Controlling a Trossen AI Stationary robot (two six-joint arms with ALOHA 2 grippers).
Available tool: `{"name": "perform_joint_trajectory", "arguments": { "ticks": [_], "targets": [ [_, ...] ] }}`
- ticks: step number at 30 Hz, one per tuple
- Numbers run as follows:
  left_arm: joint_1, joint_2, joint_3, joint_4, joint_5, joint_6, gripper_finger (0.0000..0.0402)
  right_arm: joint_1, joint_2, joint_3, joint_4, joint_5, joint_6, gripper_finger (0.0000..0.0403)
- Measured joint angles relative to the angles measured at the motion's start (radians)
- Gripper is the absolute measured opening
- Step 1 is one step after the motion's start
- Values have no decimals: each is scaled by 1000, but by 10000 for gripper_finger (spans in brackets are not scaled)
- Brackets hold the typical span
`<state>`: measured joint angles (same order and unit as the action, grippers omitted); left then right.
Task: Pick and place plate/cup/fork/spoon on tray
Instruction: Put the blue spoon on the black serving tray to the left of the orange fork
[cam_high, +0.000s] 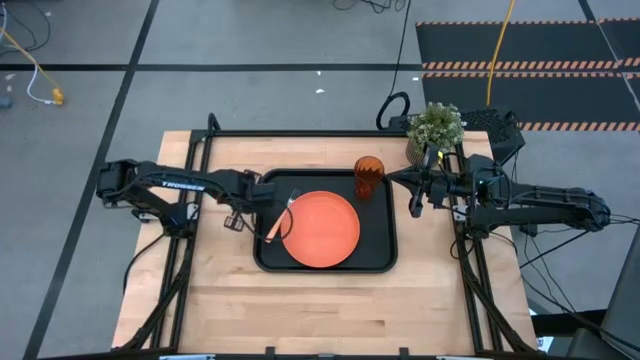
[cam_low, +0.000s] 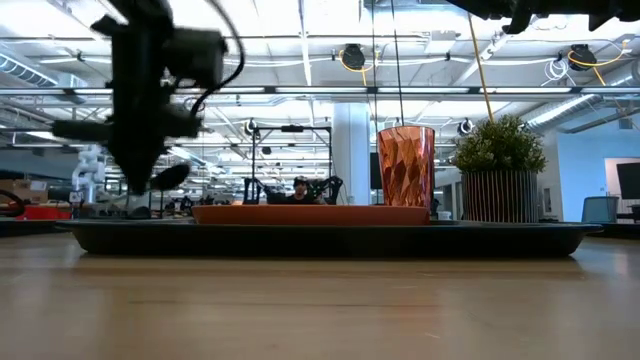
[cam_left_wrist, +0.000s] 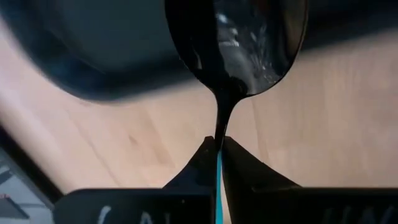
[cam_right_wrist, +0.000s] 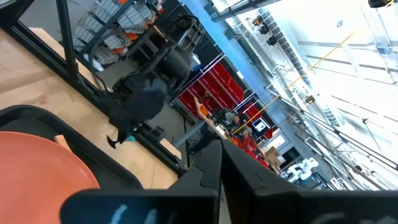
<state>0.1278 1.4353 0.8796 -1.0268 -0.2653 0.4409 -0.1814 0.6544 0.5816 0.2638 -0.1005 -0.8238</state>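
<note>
The black tray (cam_high: 380, 250) lies mid-table. The orange plate (cam_high: 322, 228) lies flat on it, and the ribbed amber cup (cam_high: 368, 176) stands upright in its far right corner. The tan-handled fork (cam_high: 277, 222) lies on the tray along the plate's left edge. My left gripper (cam_high: 238, 218) hangs just left of the tray, above the table, shut on the blue-handled spoon (cam_left_wrist: 239, 50). The spoon's bowl also shows in the low view (cam_low: 170, 176). My right gripper (cam_high: 415, 205) hovers right of the tray, shut and empty. My left gripper pinches the spoon's blue handle (cam_left_wrist: 218, 177) between its two fingers, which lie along the handle. The neck (cam_left_wrist: 222, 121) and bowl stick out past the fingertips. In the low view the fingers (cam_low: 138, 180) point down and the spoon is clear of the table.
A potted green plant (cam_high: 435, 127) stands at the far right, close behind my right arm. Bare wood lies in front of the tray and left of it. The tray's far left corner (cam_left_wrist: 93, 62) shows just beyond the spoon.
</note>
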Motion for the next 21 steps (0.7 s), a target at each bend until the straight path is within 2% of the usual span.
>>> {"name": "perform_joint_trajectory", "arguments": {
  "ticks": [4,11,16,21],
  "targets": [
    [-34,0,122,1,0,-117,15,0,0,0,0,0,0,0],
    [-34,0,281,2,-16,-539,8,0,0,0,0,0,0,0],
    [-22,12,298,-2,-14,-808,5,0,0,0,0,0,0,0],
    [1,91,295,-45,68,-1010,5,0,0,0,0,-1,0,0]
  ]
}}
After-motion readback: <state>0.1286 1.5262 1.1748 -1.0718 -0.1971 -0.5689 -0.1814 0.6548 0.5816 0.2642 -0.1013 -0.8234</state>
